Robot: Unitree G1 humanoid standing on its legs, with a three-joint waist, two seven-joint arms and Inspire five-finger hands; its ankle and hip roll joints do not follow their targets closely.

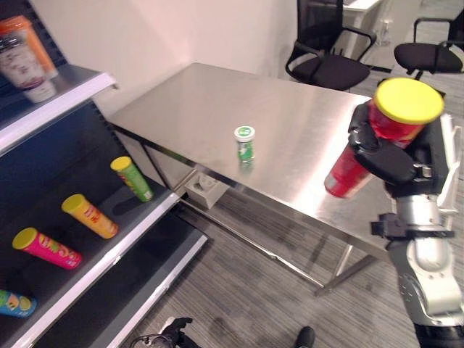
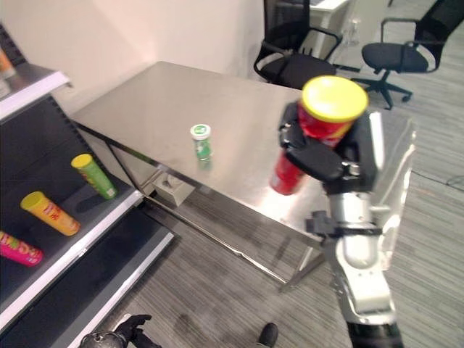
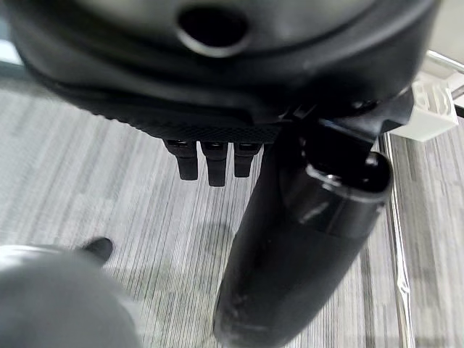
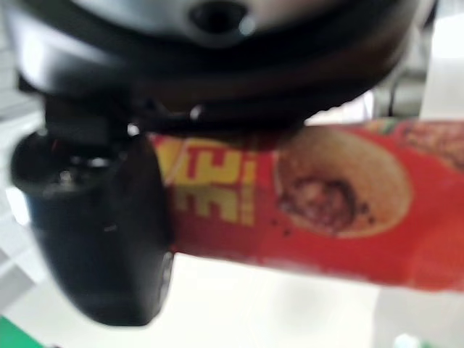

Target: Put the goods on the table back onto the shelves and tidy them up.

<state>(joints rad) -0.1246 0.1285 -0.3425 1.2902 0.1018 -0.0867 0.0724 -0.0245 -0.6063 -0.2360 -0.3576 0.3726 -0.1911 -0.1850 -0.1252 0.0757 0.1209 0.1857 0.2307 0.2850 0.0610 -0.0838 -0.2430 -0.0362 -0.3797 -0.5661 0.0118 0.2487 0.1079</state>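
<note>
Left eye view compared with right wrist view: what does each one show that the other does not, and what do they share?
The left eye view alone shows the steel table, the small green jar on it, the shelves with standing tubes, and the red tube's yellow lid. The right wrist view alone shows the tube's printed side close up. Both share the red tube held in the right hand.

small can on table | tubes on shelf, left of table

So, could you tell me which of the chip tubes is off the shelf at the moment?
The red tube with the yellow lid, gripped in the right hand above the table. The green, orange and pink tubes stand on the shelf.
</note>
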